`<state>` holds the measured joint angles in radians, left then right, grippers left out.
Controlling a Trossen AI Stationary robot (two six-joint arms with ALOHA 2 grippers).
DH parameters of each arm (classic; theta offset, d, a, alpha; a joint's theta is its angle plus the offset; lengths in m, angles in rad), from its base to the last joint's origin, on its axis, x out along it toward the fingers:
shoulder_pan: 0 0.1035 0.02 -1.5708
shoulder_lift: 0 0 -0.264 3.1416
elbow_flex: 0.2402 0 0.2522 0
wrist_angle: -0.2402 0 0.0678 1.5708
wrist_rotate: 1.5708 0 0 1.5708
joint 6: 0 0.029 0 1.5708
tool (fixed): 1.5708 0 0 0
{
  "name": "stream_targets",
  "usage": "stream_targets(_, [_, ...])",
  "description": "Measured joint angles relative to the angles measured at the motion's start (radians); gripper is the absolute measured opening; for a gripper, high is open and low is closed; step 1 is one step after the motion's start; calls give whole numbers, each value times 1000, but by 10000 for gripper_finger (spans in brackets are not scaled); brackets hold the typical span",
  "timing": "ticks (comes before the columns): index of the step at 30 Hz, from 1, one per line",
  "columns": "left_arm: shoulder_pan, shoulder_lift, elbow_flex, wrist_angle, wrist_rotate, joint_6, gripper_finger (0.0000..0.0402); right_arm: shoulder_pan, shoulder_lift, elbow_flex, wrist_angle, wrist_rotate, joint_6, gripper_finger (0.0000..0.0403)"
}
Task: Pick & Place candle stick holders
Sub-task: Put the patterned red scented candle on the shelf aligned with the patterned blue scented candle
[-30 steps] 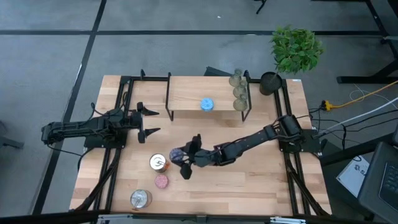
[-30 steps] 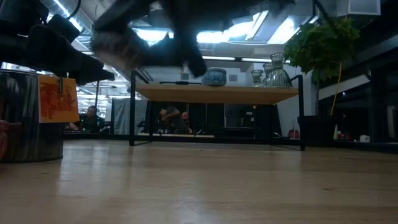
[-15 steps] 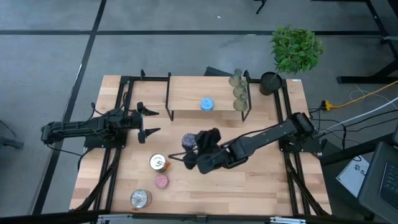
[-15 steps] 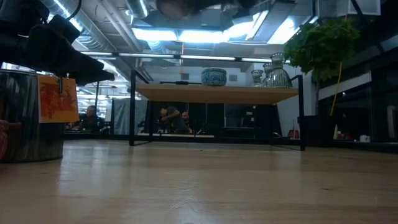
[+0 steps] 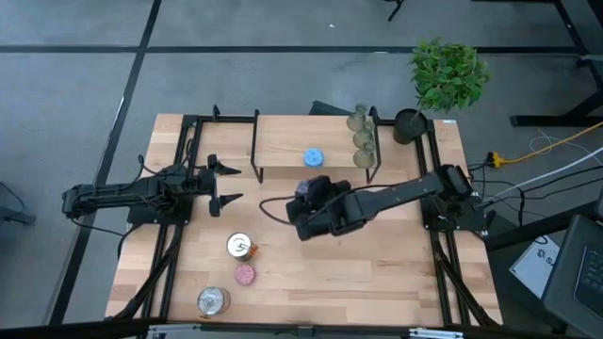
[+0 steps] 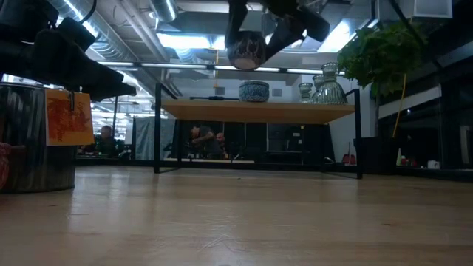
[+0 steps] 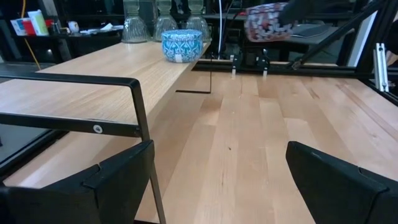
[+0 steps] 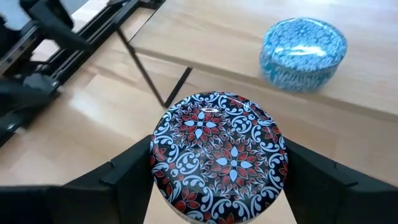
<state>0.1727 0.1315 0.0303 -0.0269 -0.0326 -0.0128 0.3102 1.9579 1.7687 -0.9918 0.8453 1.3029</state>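
In the high view, the right gripper (image 5: pixel 306 193) is gripping the purple-speckled holder (image 5: pixel 304 189) between its closed jaws, in the air just before the shelf (image 5: pixel 283 141), while the left gripper (image 5: pixel 226 184) is waiting with jaws apart, well away. In the low view the holder is hanging above shelf level. In the right wrist view the blue holder (image 8: pixel 303 53) is standing just beyond the jaws, so I think the placing should go down slowly beside it, without touching.

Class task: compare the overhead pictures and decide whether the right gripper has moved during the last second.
Yes. The right gripper, holding the purple-speckled holder, has travelled from near the silvery holder toward the shelf.
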Motion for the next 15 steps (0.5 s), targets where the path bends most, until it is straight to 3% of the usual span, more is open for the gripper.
stream_targets(15, [0, 0, 0, 0, 0, 0, 363, -63, 1, -5, -59, 73, 18, 287])
